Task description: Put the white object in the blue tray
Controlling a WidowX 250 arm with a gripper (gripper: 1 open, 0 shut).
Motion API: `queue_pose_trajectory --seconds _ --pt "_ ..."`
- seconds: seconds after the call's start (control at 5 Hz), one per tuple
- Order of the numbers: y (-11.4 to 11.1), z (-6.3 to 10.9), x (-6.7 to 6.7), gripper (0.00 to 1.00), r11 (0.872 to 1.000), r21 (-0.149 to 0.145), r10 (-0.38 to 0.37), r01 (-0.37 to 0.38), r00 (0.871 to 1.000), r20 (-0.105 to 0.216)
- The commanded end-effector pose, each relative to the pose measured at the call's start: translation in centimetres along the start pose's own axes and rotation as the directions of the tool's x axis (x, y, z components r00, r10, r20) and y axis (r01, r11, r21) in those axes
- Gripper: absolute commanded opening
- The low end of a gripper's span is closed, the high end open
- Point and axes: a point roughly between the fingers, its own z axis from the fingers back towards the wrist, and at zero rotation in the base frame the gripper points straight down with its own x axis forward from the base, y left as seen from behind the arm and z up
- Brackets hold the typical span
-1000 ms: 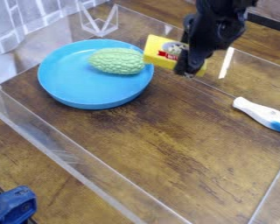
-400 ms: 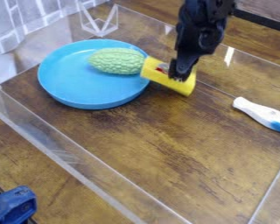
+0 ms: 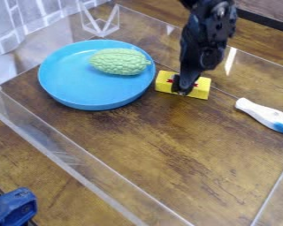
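Note:
The white object (image 3: pixel 264 115), slim with a light-blue end, lies on the wooden table at the right edge, well away from the gripper. The blue tray (image 3: pixel 64 84) sits at the left with a green bumpy thing (image 3: pixel 120 61) in it. My gripper (image 3: pixel 187 79) hangs on the dark arm just right of the tray, pointing down over a yellow box (image 3: pixel 184 86). The box lies flat on the table under the fingertips. The fingers look spread, and the box rests on the wood rather than hanging from them.
Clear plastic walls (image 3: pixel 61 132) fence the table at the front and left. A blue plastic thing (image 3: pixel 11 207) lies outside the wall at the bottom left. Bare wood stretches between the yellow box and the white object.
The gripper has come down with the yellow box, which was held up and tilted. The box now lies flat on the table beside the tray, and the jaws have spread.

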Motion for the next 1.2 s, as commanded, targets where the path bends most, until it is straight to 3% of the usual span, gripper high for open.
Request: queue_pose_trajectory --seconds 0.0,0.2,0.4,0.6,1.0 --pt "0.4 0.7 1.5 1.00 0.998 0.051 -0.044 0.042 0.998 0.046" --pt "-0.1 0.4 1.6 1.00 0.996 0.052 -0.071 0.069 0.996 0.055" --pt "-0.4 0.3 1.6 0.00 0.994 0.053 -0.098 0.095 0.993 0.065" --pt "-0.7 0.1 1.6 0.00 0.991 0.055 -0.125 0.121 0.990 0.072" --pt "-1.3 -2.4 0.7 0.00 0.990 0.051 -0.132 0.129 0.989 0.059"
